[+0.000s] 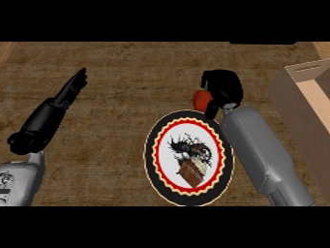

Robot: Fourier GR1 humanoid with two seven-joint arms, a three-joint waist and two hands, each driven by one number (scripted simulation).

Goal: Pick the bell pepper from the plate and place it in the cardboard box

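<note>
The right hand [221,89] is curled round the red bell pepper [202,99], fingers wrapped over it so that only the pepper's left side and a bit of green stem show past the black fingers. Hand and pepper sit just beyond the upper right edge of the plate [155,160], over the brown desk [131,72], and the pepper is clear of the plate's face. The grey right forearm runs up from the lower right corner and crosses the plate's right rim.

The plate is round with a black outer band, a red and yellow ring and a white middle carrying a dark printed picture. It lies near the centre of the desk, a little toward the lower half.

The cardboard box [303,111] stands at the right edge of the view, open at the top, with a slot handle cut in its far wall. It is to the right of the hand, with a stretch of desk between them.

The left hand [71,89] shows at the left, fingers straight and held together, pointing away from the robot, holding nothing
</note>
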